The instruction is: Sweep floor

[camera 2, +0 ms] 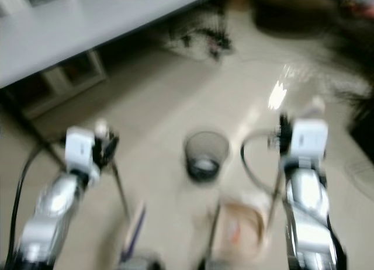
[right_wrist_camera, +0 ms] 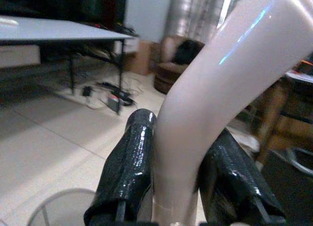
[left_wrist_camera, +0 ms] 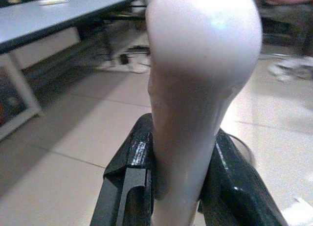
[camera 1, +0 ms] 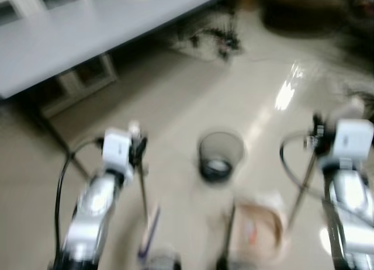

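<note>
The left gripper (left_wrist_camera: 178, 187) fills the lower middle of its wrist view, its fingers (left_wrist_camera: 128, 179) closed on the pale rounded broom handle (left_wrist_camera: 200, 89). In the right wrist view the right gripper (right_wrist_camera: 178, 179) likewise has its fingers (right_wrist_camera: 129, 167) clamped on the curved pale dustpan handle (right_wrist_camera: 220, 84). In the blurred left eye view, the broom (camera 1: 149, 229) hangs at lower centre-left with a purple head (details smeared), and the beige dustpan (camera 1: 257, 229) sits on the floor (camera 1: 175, 106) at lower centre-right. A dark mesh wastebasket (camera 1: 220, 156) stands mid-frame just above the dustpan. A grey table (camera 1: 87, 24) crosses the upper left, cables (camera 1: 213, 39) beneath its far end.
</note>
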